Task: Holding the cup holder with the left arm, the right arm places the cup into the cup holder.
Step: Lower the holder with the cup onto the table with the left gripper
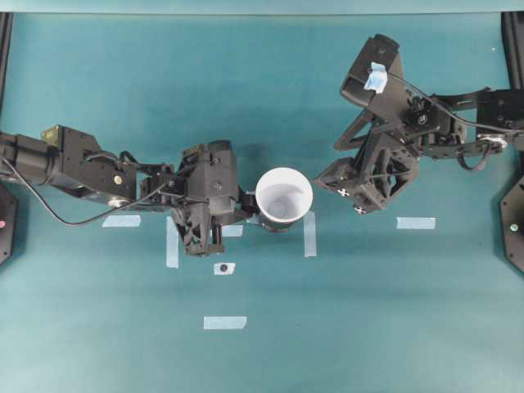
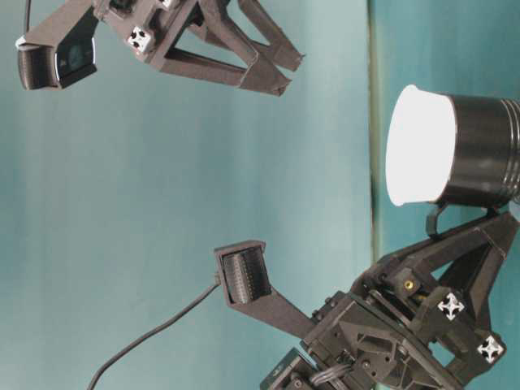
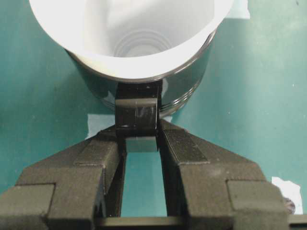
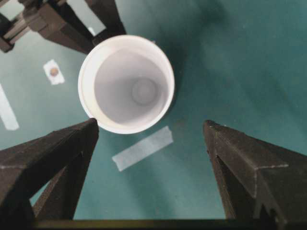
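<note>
The cup (image 1: 283, 195) sits inside the holder (image 3: 187, 88) now, white rim flaring above the glossy black wall — you can see it plainly from the left wrist view, the rim overhanging the holder all round. Both stand near the middle of the teal worktop (image 1: 368, 327), between strips of pale tape (image 1: 309, 234).

Left end effector (image 3: 142, 143) is narrowed down on the holder's short black handle (image 3: 137, 112), one pad (image 3: 98, 153) on each side of it, clamped from the left in the overhead view. From table level the handle drops from the holder straight into the left arm's (image 1: 90, 168) fingers.

Right end effector (image 4: 151, 139) is spread wide and holds nothing — its two fingers (image 4: 53, 148) frame the cup from the right wrist camera, with the near rim just beside the left-hand finger in that view; whether they touch I can't tell. Overhead, the right arm (image 1: 409, 131), blue tape patch (image 1: 377, 78) on top, sits to the right of the cup, its tip just beside the rim. From table level its fingers show clear of the cup, apart from it.

A small dark dot on a tape square (image 1: 223, 268) lies on the worktop just below the left end effector in the overhead view.
</note>
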Motion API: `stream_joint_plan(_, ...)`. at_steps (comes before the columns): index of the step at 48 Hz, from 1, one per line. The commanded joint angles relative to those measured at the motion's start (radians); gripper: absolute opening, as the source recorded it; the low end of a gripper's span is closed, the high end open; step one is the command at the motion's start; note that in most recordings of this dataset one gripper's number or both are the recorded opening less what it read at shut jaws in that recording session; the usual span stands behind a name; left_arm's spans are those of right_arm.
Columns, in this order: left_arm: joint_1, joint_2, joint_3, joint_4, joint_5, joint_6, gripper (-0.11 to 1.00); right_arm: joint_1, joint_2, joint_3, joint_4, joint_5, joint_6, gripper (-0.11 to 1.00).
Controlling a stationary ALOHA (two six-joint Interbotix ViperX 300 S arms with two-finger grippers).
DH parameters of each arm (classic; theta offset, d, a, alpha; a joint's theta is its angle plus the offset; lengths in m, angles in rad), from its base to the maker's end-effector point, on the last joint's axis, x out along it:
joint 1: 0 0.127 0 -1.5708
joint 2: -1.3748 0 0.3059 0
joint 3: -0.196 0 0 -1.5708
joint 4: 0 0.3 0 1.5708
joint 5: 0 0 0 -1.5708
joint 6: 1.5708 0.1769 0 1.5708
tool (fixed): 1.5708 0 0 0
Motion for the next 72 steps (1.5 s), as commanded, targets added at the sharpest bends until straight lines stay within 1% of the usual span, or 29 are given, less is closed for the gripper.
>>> stream_joint_plan(1, -0.002, -0.02, -0.008, 0.002, -0.002, -0.003, 0.25, 0.003, -0.014, -0.009, 0.002, -0.008, 0.011, 0.93)
stream_joint_plan(19, 0.002, -0.018, -0.005, 0.002, 0.0, -0.002, 0.25, 0.003, -0.012, -0.009, 0.003, -0.006, 0.011, 0.93)
stream_joint_plan(29, 0.002, -0.021, -0.011, 0.002, 0.023, -0.005, 0.26, 0.003, -0.012, -0.008, 0.003, -0.008, 0.011, 0.93)
stream_joint_plan(30, 0.002, -0.021, -0.011, 0.002, 0.025, -0.005, 0.27, 0.003, -0.014, -0.009, 0.003, -0.006, 0.011, 0.93)
stream_joint_plan(31, 0.002, -0.021, -0.011, 0.002, 0.025, -0.005, 0.31, 0.003, -0.012, -0.009, 0.003, -0.006, 0.011, 0.93)
stream_joint_plan(39, 0.002, -0.026, -0.012, 0.002, 0.026, -0.003, 0.79, 0.003, -0.014, -0.009, 0.003, -0.008, 0.011, 0.93)
stream_joint_plan(41, 0.002, -0.028, -0.012, 0.002, 0.025, -0.003, 0.88, 0.003, -0.012, -0.009, 0.003, -0.006, 0.011, 0.93)
stream_joint_plan(43, 0.002, -0.029, -0.012, 0.002, 0.026, -0.003, 0.92, 0.003, -0.014, -0.009, 0.003, -0.008, 0.011, 0.93)
stream_joint_plan(51, 0.002, -0.037, -0.012, 0.002, 0.025, -0.002, 0.88, 0.003, -0.014, -0.009, 0.003, -0.008, 0.011, 0.93)
stream_joint_plan(72, 0.002, -0.054, -0.014, 0.002, 0.048, 0.002, 0.89, 0.003, -0.012, -0.005, 0.003, -0.015, 0.028, 0.93)
